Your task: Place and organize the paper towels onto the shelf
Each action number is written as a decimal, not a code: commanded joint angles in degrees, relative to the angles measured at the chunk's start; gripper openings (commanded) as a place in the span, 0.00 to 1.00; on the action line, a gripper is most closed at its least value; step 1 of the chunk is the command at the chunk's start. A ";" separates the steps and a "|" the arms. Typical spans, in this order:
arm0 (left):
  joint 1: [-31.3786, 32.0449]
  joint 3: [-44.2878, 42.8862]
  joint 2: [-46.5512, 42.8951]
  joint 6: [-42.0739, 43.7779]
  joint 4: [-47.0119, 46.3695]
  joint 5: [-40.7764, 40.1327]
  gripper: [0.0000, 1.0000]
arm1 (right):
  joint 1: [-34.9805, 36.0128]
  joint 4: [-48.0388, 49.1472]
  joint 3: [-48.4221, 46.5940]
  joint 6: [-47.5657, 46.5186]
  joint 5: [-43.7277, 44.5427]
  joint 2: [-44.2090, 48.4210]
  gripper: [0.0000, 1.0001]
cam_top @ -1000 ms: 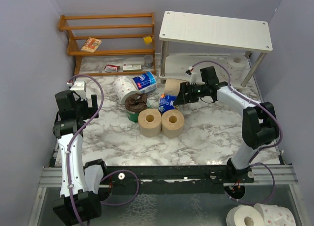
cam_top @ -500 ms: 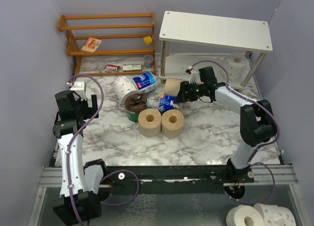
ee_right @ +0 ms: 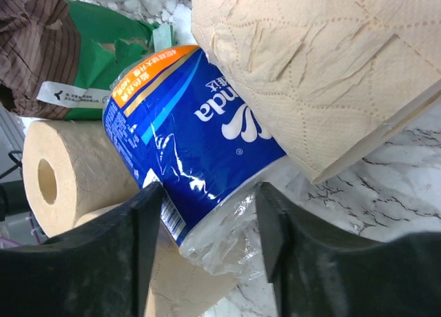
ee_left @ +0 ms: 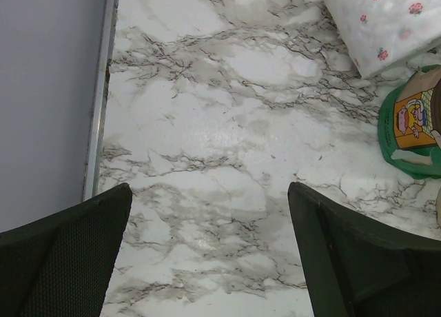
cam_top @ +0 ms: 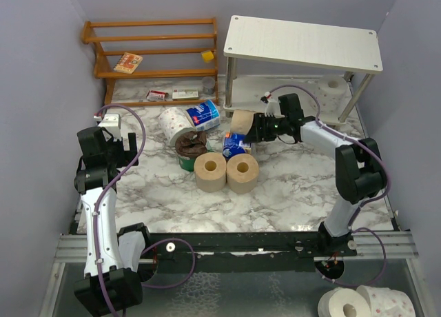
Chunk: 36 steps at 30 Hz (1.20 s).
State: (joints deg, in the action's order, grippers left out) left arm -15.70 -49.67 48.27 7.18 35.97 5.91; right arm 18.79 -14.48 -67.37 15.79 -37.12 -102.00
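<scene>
**Right gripper** [ee_right: 207, 244]: its 2 fingers [ee_right: 148, 248] flank the near end of the blue-wrapped roll [ee_right: 193, 138], 1 on each side, close against the wrap. Whether they clamp it cannot be told. This roll lies on its side on the marble table [cam_top: 296, 186]. In the wrist view, the leaning tan roll [ee_right: 324, 69] rests against its upper edge. The flat tan roll [ee_right: 62, 172] lies just beside its lower left edge, and the green snack bag [ee_right: 103, 48] lies beyond.

In the top view, this cluster sits just in front of the shelf [cam_top: 303, 41], near its left legs. 1 white roll [cam_top: 335, 86] shows under the top board at the right end. Open marble extends in front of the shelf, to the left of the right arm.

**Left gripper** [ee_left: 207, 262]: released, jaws wide apart over open marble. The table's left edge and the wall [ee_left: 48, 89] are near its left finger. The pink-dotted roll [ee_left: 379, 21] lies well apart, ahead and to the right.
</scene>
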 commanded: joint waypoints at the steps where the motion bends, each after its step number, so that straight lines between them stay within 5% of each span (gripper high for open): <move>1: -0.39 0.63 -0.40 -0.42 -1.23 -0.55 0.99 | 0.45 3.24 1.76 0.10 -1.18 -1.01 0.49; 10: -0.40 0.56 -0.17 -0.45 -1.17 -0.64 0.99 | 0.36 4.97 4.77 -0.82 -1.39 0.36 0.01; 20: -0.38 0.65 -0.07 -0.43 -1.16 -0.73 0.99 | 0.35 -5.11 -3.62 -11.04 -4.56 7.84 0.01; 26: -0.39 0.62 0.16 -0.41 -1.20 -0.61 0.99 | 0.35 -13.04 -12.27 -20.82 -0.13 15.06 0.01; 36: -0.38 0.75 -0.27 -0.34 -1.18 -0.55 0.99 | -1.00 -16.71 -12.84 -32.18 8.23 19.42 0.01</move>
State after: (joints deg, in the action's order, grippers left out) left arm -15.70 -49.67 48.49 7.20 35.92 5.91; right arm 18.79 -28.82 -81.12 -9.58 -35.64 -82.08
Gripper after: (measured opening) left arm 0.990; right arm 0.047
